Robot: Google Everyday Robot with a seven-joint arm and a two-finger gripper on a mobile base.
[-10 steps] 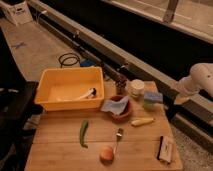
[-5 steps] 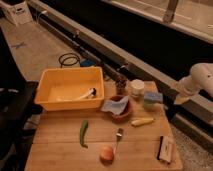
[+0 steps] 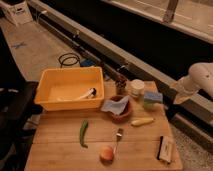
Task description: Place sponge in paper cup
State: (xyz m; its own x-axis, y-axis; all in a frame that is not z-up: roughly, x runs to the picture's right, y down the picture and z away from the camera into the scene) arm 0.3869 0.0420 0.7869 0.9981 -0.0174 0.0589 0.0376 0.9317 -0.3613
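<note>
The white paper cup stands upright near the table's back edge. Just to its right a blue sponge rests on a small green thing. My white arm reaches in from the right. The white gripper hangs below the wrist at the table's right edge, a little to the right of the sponge and apart from it.
On the wooden table are a yellow bin holding a white utensil, a dark bottle, a brown bowl with a blue cloth, a yellow fruit, a green vegetable, a fork, an orange fruit and a black-and-white block.
</note>
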